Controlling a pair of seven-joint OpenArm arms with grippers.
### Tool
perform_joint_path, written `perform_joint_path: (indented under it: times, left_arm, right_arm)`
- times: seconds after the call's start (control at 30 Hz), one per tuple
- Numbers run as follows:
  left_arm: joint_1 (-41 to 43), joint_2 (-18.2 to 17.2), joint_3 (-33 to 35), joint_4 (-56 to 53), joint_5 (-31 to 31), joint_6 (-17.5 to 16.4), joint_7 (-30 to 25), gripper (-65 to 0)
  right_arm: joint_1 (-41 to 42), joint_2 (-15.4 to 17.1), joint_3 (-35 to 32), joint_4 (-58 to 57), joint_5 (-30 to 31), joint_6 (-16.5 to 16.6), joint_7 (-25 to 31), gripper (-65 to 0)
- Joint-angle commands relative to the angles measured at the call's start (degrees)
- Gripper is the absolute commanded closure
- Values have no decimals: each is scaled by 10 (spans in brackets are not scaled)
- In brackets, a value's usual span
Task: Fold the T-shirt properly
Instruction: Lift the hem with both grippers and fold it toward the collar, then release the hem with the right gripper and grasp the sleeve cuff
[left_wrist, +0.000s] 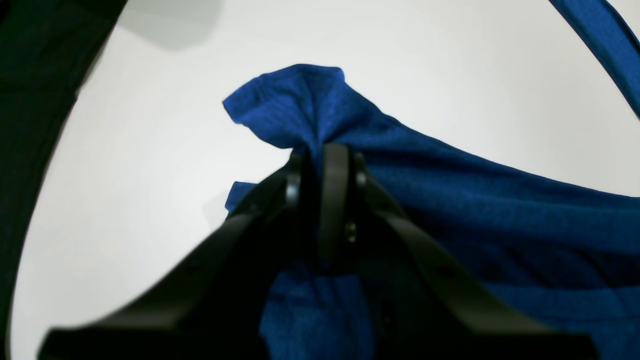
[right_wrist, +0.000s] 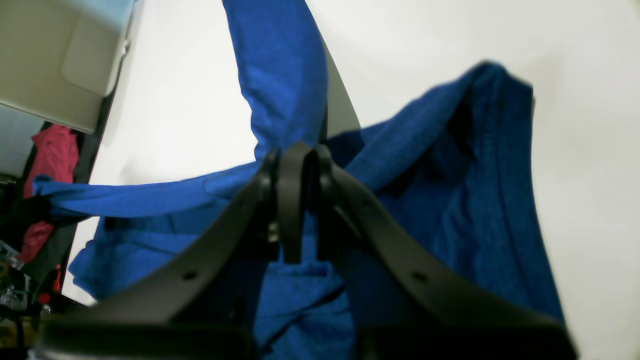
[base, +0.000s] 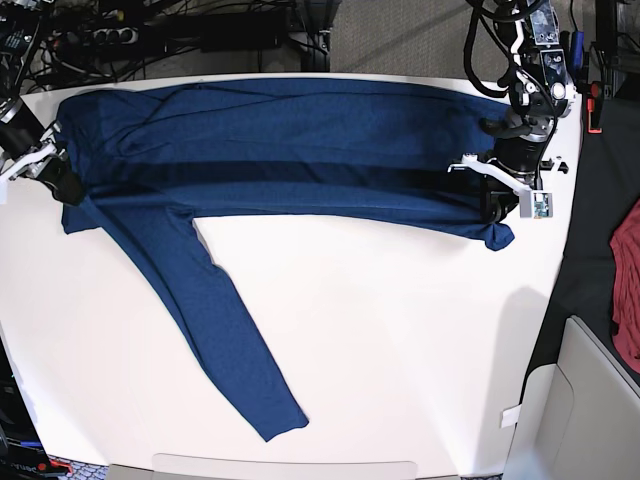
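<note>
While stretched across the white table (base: 400, 330), T-shirt (base: 300, 140) pinched by left gripper (left_wrist: 322, 152) and right gripper (right_wrist: 295, 150), both clamped; no readable writing.

a robotics lab: white worktable (base: 400, 330), tangled cables (base: 150, 30) behind it, two mounted arms.

Black hands (left_wrist: 320, 160), slim fingers, small screws; black arm (base: 520, 110), looping cables, white bracket.
</note>
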Motion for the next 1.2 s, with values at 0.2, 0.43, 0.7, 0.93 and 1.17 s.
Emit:
perform_joint_path:
  times: [0.2,0.43,0.7,0.93,1.17]
  left_arm:
    - [16,-4,-3,18,-4,0,-17,-21]
    - [45,-6,-3,18,-4,0,-17,-21]
    - [65,-6,-3,7,-4,0,-17,-21]
    - [60,-8,-3,-3,-3,0,59,-86]
    - [32,-8,-3,-2,-3,1,135,-185]
  right_arm:
    - [-19,13,16,41,18,24,12,-14]
    - [-27,13,17,41,16,25,0,-14]
    - [-27,13,15,42,-8,23,-12,-16]
    - [-24,10,17,41,-56,21,-12,-120]
    - [-14,7,28,41,-59,21,-7,-182]
